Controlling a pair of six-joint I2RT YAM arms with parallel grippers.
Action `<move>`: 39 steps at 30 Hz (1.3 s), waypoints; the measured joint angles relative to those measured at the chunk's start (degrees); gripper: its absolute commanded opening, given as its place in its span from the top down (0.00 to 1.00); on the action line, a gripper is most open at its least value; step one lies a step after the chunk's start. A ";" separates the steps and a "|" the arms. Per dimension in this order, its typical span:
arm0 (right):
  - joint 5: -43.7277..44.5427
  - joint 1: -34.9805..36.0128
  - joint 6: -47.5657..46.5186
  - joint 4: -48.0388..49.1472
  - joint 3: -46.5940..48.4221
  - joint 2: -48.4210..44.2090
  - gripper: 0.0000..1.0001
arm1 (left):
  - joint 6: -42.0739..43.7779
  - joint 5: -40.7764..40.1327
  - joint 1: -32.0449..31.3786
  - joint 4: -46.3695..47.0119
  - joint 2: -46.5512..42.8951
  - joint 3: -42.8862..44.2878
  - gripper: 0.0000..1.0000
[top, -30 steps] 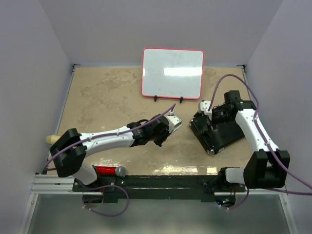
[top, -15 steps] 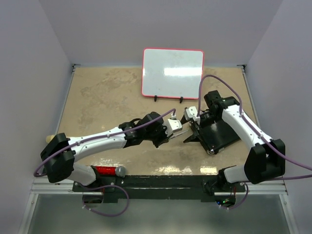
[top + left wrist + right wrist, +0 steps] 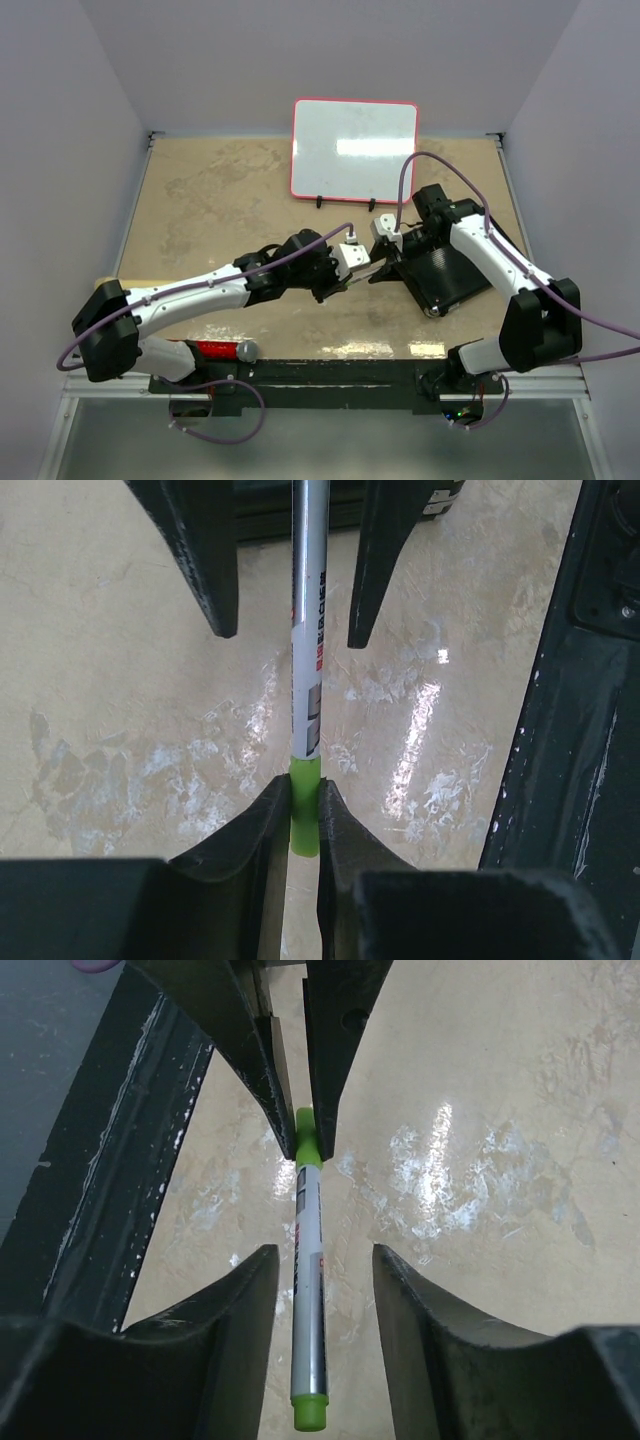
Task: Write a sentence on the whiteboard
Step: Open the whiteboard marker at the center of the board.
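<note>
the pen (image 3: 306, 660) is hard to see from above, tucked between the grippers. the left gripper (image 3: 304, 792) pinches its green end. the right gripper (image 3: 322, 1265) is spread around it, not touching. the whiteboard (image 3: 354, 150) stands at the back of the table (image 3: 220, 190), facing the arms, long side left to right. the top is shiny tan and the walls (image 3: 60, 150) are pale purple.

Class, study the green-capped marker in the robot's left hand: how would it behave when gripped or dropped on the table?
The marker looks rigid: pinched only at its green end by the left hand, it juts out straight. Its round, glossy barrel would probably roll on the table and could slip in a grip.
</note>
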 measured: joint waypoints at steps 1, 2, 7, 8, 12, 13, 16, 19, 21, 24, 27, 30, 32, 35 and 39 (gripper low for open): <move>0.00 0.13 0.20 0.04 -0.02 0.09 0.69 | 0.00 0.09 0.07 0.22 -0.24 -0.26 1.00; 0.00 0.17 0.20 0.13 -0.09 0.09 0.71 | -0.02 0.15 0.13 0.50 -0.44 -0.57 1.00; -0.07 0.17 0.57 0.02 -0.50 0.09 0.60 | -0.24 0.74 0.74 2.34 -1.90 -2.56 1.00; -0.09 0.17 0.55 -0.02 -0.61 0.09 0.59 | -0.28 0.96 0.76 2.86 -2.14 -2.91 1.00; -0.26 0.17 0.63 -0.11 -0.66 0.09 0.55 | -0.39 1.73 0.87 4.83 -2.38 -4.11 1.00; -0.46 0.17 0.61 -0.13 -0.66 0.09 0.55 | -0.42 1.99 0.98 5.46 -2.38 -4.48 1.00; -1.64 0.17 0.66 -0.33 -0.66 0.09 0.55 | -0.87 2.49 1.07 7.30 -2.43 -5.57 1.00; -2.91 0.17 1.07 -0.50 -0.66 0.20 0.55 | -1.60 2.73 1.11 9.05 -2.73 -6.71 1.00; -3.63 0.17 1.55 -0.52 -0.66 0.68 0.56 | -1.90 2.91 1.18 10.51 -3.17 -7.58 1.00; -4.72 0.17 2.82 -0.39 -0.66 1.60 0.58 | -2.73 3.19 1.57 12.39 -4.20 -8.98 1.00; -5.09 0.17 5.33 0.48 -0.66 1.90 0.60 | -3.37 3.41 2.19 14.21 -5.33 -10.36 1.00; -6.19 0.17 7.87 1.55 -0.66 1.90 0.60 | -3.91 3.76 2.73 15.21 -6.29 -11.32 1.00; -6.67 0.17 9.22 2.23 -0.66 1.90 0.61 | -4.28 3.93 2.99 16.04 -6.43 -11.58 1.00; -7.72 0.17 10.75 2.91 -0.66 1.90 0.61 | -4.63 4.15 3.04 17.38 -6.43 -12.15 1.00; -8.50 0.17 12.26 3.78 -0.66 1.90 0.62 | -5.86 4.61 3.04 18.58 -6.43 -12.66 1.00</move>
